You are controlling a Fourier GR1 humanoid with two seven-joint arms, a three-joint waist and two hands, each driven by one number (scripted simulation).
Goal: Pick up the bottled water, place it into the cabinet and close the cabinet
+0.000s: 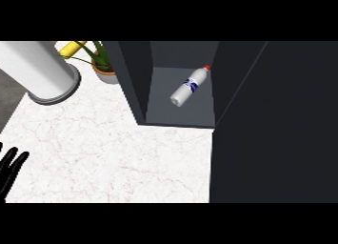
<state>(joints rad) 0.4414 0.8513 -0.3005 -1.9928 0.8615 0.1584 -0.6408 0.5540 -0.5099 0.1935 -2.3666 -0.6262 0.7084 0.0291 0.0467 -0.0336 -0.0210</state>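
Low at the frame's left edge our left hand (4,169) rests with fingers straight, while the bottle (189,86) lies tilted inside the cabinet (182,116), upper centre, door (277,133) open.

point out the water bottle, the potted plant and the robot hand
clear plastic water bottle with a red cap (186,88), head view, on its blue label
green potted plant in a tan pot (104,69), head view, on the pot's rim
black left robot hand (3,170), head view, on its straight fingers
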